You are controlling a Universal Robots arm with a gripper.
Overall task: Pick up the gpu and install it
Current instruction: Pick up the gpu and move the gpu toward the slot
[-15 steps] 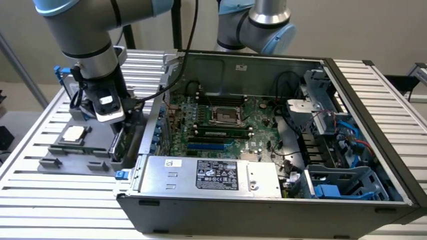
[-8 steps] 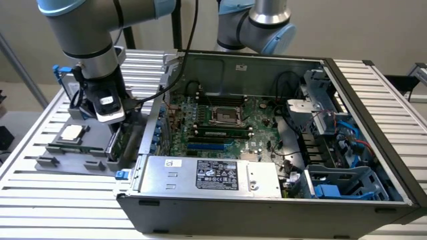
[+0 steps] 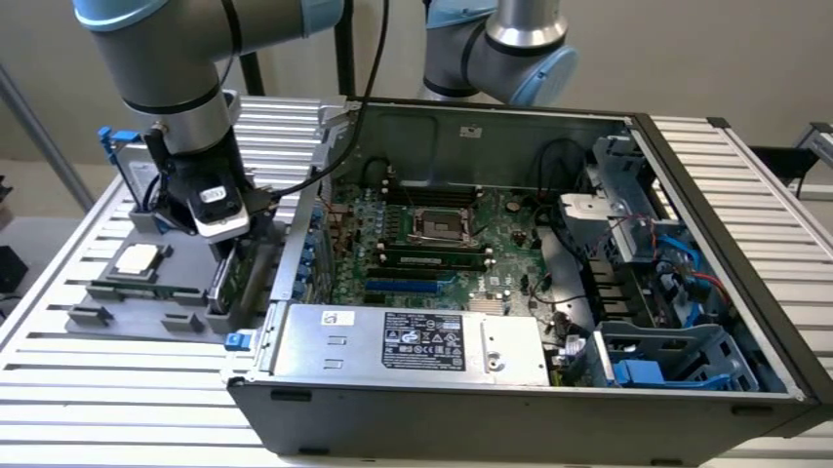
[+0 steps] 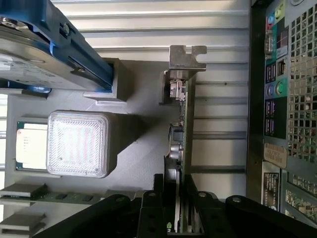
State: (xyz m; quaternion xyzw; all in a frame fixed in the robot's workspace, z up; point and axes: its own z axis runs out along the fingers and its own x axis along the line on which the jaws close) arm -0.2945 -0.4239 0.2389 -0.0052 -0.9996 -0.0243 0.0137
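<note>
Right at my end effector [image 4: 173, 208], the two black fingers [image 4: 158, 198] sit narrow, one against each face of the gpu [image 4: 178, 141], and the card is gripped between them! I see it edge-on, standing upright, its silver bracket [image 4: 186, 58] at the end far from my fingers. It stands over the grey fixture [image 4: 143, 163], though I cannot tell whether its lower edge is in the holder or clear of it. Just beside it on that fixture lies the CPU [image 4: 29, 146], flat, silver lid up, with the memory sticks [image 4: 59, 197] near it. Further along the fixture, the hard drive [image 4: 29, 59] leans in its blue frame. On the other side of the card, close by, rises the rear panel of the computer case [image 4: 292, 124], all ports and perforated grille. In the exterior view I hang at the case's outer wall, on the exterior view's left, over the slatted worktop [image 3: 78, 390]. Beyond that wall the case lies open, with the power supply [image 3: 404, 341] along the near edge and the green motherboard [image 3: 443, 234] past it.
</note>
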